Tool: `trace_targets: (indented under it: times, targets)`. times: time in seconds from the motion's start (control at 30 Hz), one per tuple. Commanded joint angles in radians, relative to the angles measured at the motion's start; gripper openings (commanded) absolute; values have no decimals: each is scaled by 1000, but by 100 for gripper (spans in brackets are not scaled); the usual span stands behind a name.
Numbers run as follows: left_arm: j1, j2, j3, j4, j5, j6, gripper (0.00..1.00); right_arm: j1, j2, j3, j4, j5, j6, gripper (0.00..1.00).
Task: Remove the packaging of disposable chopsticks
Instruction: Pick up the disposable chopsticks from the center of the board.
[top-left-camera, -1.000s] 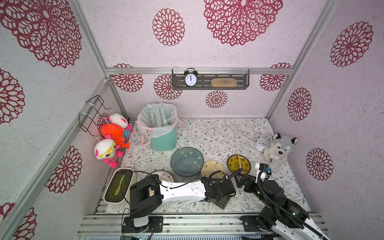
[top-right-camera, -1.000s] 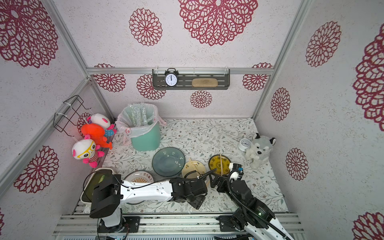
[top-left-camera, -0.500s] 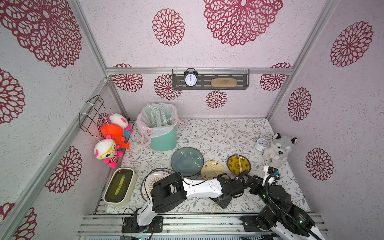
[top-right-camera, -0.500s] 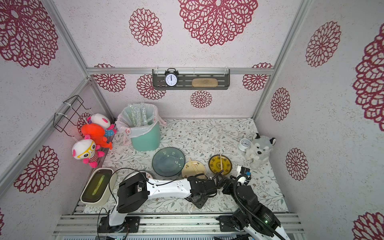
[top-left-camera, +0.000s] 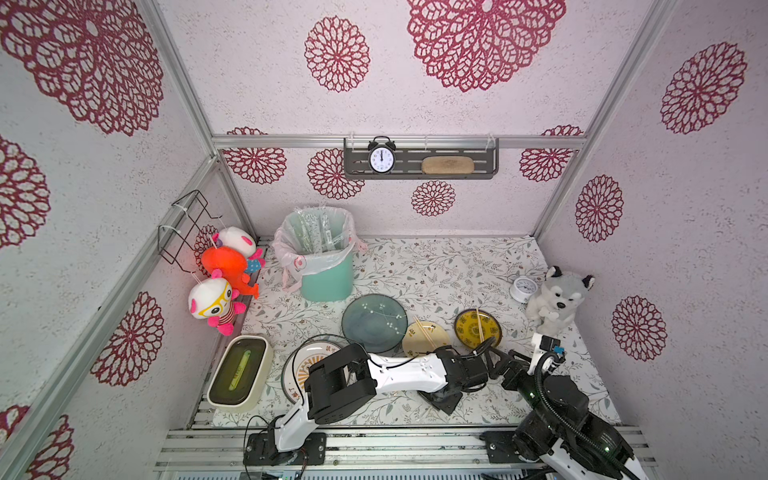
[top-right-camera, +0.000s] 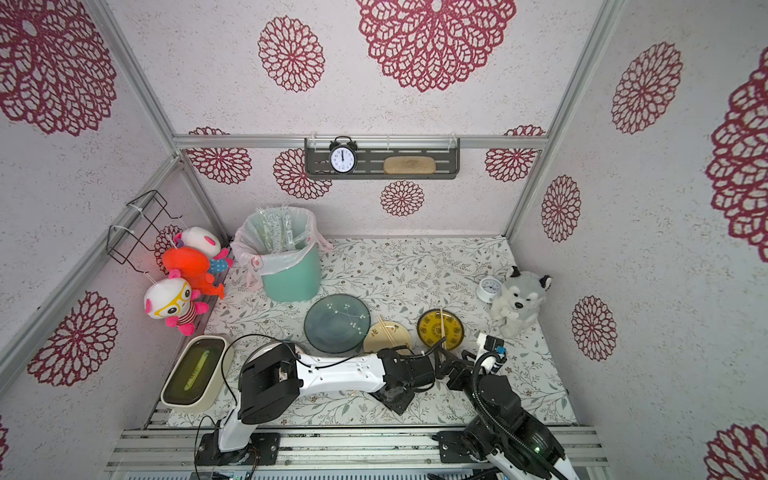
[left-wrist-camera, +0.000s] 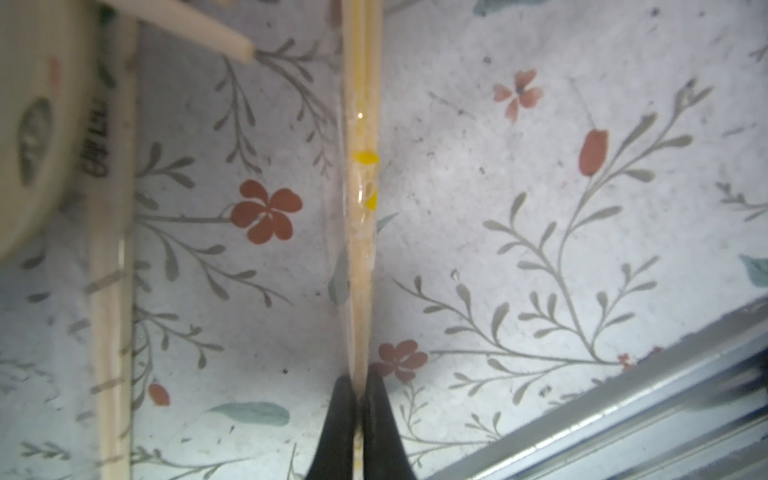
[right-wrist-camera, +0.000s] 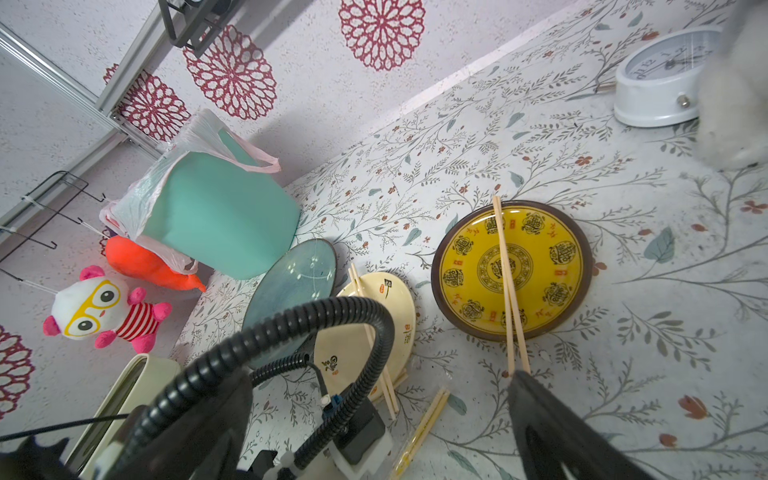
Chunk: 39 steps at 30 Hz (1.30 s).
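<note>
Yellow plate with dark medallions, teal bin, pale tan chopsticks (white tablecloth printed with grey-green sprigs).

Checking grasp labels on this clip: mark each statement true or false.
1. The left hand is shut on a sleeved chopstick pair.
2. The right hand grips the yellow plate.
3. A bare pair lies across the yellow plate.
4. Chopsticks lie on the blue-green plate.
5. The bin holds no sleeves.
1. True: the left hand is shut on the sleeved pair.
2. False: the right hand is open and grips nothing.
3. True: the bare pair crosses the yellow plate.
4. False: nothing lies on the blue-green plate; the cream plate carries sticks.
5. False: clear sleeves stand in the bin.
</note>
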Motion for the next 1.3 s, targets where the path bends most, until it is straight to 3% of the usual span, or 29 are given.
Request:
trace_targets:
  times: [0.0, 0.2, 0.5, 0.67, 0.9, 1.0, 1.07, 1.17, 1.27]
  targets:
    - [4, -22, -79, -16, -114, 30, 0, 3, -8, 5, 80, 21, 0, 97]
    - [-7, -238, -174, 227, -140, 106, 0, 3, -9, -33, 126, 62, -6, 97]
    - [4, -308, -240, 335, 39, 212, 0, 3, -9, -39, 156, 99, -19, 97]
    - [20, -371, -323, 444, -18, 216, 0, 3, -9, -62, 201, 60, -22, 97]
    - [60, -644, -525, 730, -163, 226, 0, 2, -7, -180, 605, -224, -111, 99]
    - [136, -748, -634, 906, -91, 234, 0, 3, 7, -222, 792, -343, -163, 99]
    - [161, -801, -669, 977, -42, 273, 0, 3, 75, -216, 879, -398, -203, 98]
    - [175, -866, -694, 1033, -60, 329, 0, 2, 249, -234, 1122, -507, -245, 98]
    - [271, -924, -725, 1082, 11, 301, 0, 2, 480, -207, 1318, -644, -270, 94]
